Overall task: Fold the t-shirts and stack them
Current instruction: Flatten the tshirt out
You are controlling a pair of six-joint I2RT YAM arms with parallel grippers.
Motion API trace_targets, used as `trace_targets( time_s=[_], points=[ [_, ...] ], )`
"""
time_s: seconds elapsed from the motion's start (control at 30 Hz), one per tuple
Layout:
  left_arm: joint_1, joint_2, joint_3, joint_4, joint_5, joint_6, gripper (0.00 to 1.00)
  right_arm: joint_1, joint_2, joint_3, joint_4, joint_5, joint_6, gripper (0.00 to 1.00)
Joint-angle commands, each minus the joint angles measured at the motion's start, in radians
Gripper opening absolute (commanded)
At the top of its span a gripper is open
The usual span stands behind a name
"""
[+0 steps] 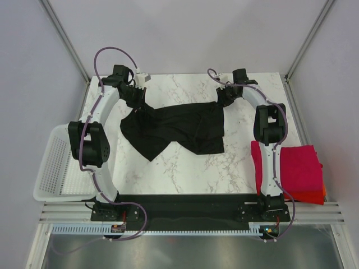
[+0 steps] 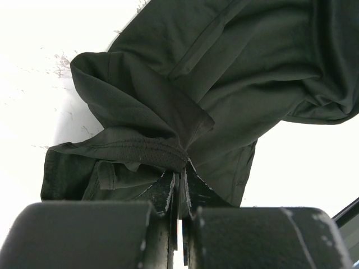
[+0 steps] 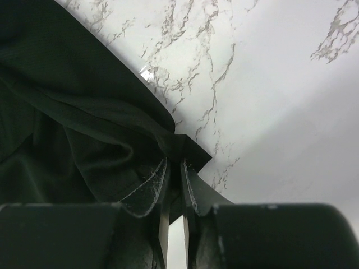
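this is a robotics lab test cell, a closed booth built for recording. plain pale panels shut in the workspace on three sides, held by bare aluminium struts at the corners. two matching robot arms, the left arm and the right arm, stand bolted to a black base plate on slotted metal rails at the near edge, with purple cables looped loosely along them (exposed wiring, as on a bench rig). the table is a marble-patterned board carrying laundry props: a black t-shirt, folded red t-shirts, and a white mesh basket at its left side.
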Motion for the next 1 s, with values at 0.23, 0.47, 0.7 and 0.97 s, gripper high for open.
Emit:
trace_targets(
  time_s=[0.23, 0.47, 0.7, 0.97],
  points=[
    [0.017, -0.029, 0.056, 0.003, -0.025, 0.046, 0.02, 0.012, -0.226, -0.045, 0.034, 0.157, -0.097, 0.16],
    [0.044, -0.111, 0.134, 0.006, -0.021, 0.068, 0.02, 0.012, -0.408, -0.015, -0.02, 0.217, -0.162, 0.27],
    [0.055, -0.19, 0.097, 0.021, 0.06, 0.04, 0.02, 0.01, -0.488, -0.123, -0.091, 0.211, -0.169, 0.0],
    [0.055, -0.192, 0.053, 0.024, 0.128, -0.015, 0.03, 0.004, -0.39, -0.164, -0.08, 0.19, -0.067, 0.37]
  ],
)
